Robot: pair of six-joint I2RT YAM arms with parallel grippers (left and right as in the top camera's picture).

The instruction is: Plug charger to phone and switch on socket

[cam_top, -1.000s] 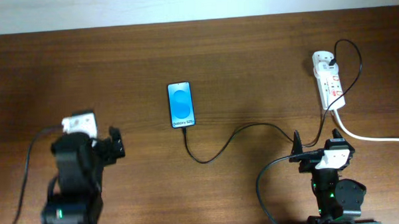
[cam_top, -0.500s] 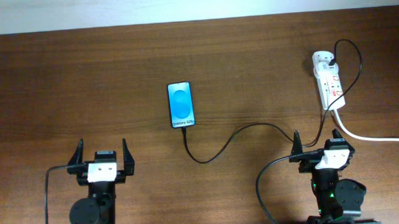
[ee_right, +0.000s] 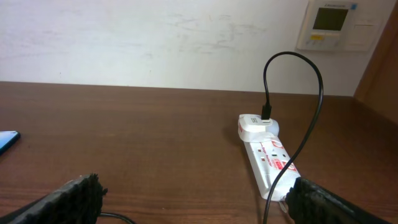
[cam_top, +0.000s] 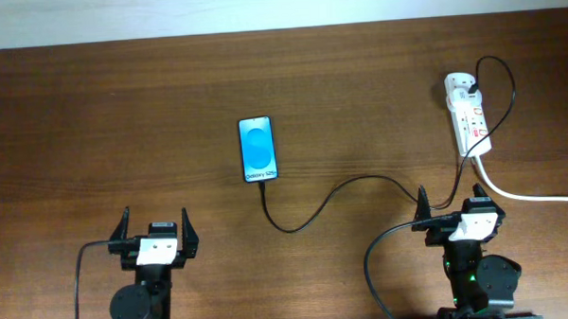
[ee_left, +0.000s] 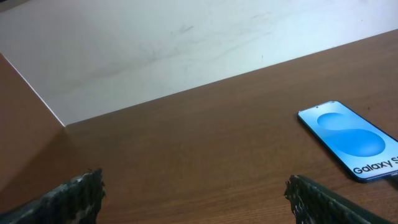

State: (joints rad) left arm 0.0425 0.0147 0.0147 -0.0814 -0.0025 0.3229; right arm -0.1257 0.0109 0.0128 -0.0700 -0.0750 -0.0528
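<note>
The phone [cam_top: 257, 149] lies flat mid-table with its blue screen lit; it also shows at the right of the left wrist view [ee_left: 352, 139]. The thin black charger cable [cam_top: 333, 194] runs from an adapter on the white socket strip [cam_top: 469, 115] across the table, and its other end is plugged into the phone's bottom edge. The socket also shows in the right wrist view [ee_right: 267, 155]. My left gripper [cam_top: 155, 232] is open and empty at the front left. My right gripper [cam_top: 451, 203] is open and empty just in front of the socket.
A thick white cord [cam_top: 532, 196] leaves the socket toward the right edge. A white wall runs behind the table's far edge [ee_left: 186, 93]. A wall thermostat [ee_right: 333, 23] hangs at the right.
My left arm has swung from a turned pose at the left to facing forward and has settled slightly right. The right arm, phone and cable have not moved.
</note>
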